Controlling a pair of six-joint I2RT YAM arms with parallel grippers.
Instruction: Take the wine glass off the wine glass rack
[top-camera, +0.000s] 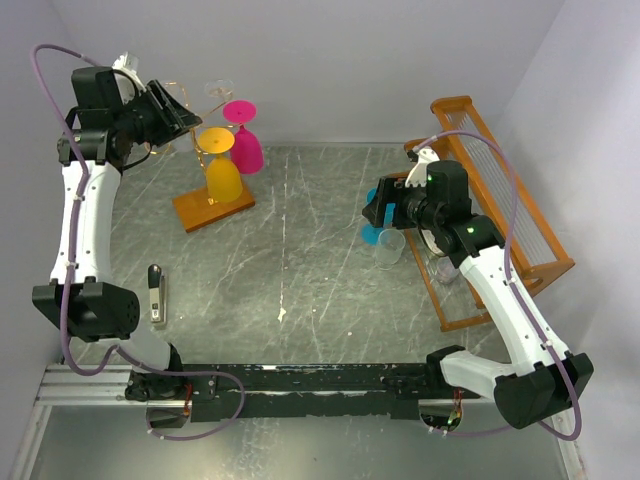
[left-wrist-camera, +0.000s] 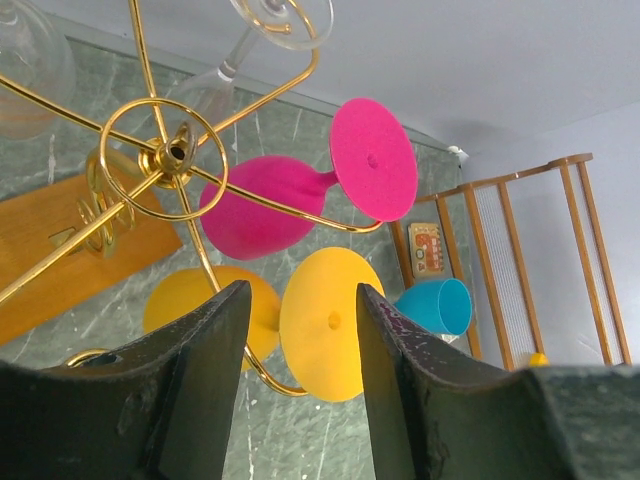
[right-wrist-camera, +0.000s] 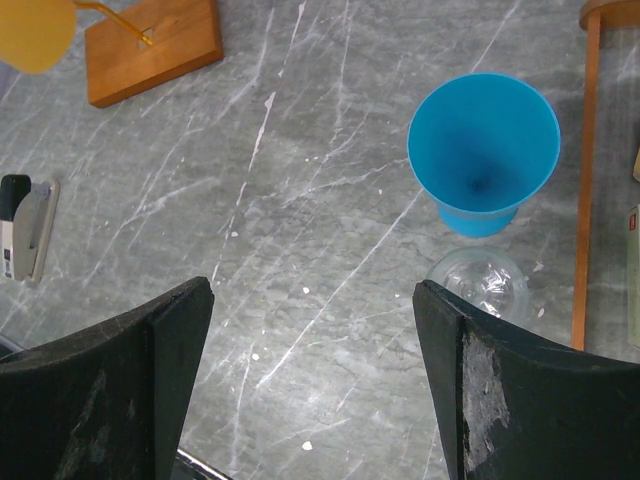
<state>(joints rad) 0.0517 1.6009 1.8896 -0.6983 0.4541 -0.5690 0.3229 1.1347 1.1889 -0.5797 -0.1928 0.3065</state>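
Observation:
The wine glass rack (top-camera: 212, 207), gold wire on a wooden base, stands at the back left. Its scrolled hub (left-wrist-camera: 175, 155) shows at the upper left of the left wrist view. Upside down from its arms hang a yellow wine glass (top-camera: 222, 175), a pink one (top-camera: 245, 145) and a clear one (top-camera: 218, 92). My left gripper (top-camera: 180, 110) is up beside the rack's top and open. The yellow glass's foot (left-wrist-camera: 330, 320) shows beyond the gap between its jaws, untouched, with the pink glass (left-wrist-camera: 260, 205) above it. My right gripper (top-camera: 378, 212) hovers open over the table at the right, holding nothing.
A blue glass (right-wrist-camera: 483, 150) and a clear glass (right-wrist-camera: 483, 283) stand upright on the marble table under my right gripper. A larger orange wooden rack with clear slats (top-camera: 500, 190) lies along the right side. A stapler (top-camera: 155, 292) lies near the left arm.

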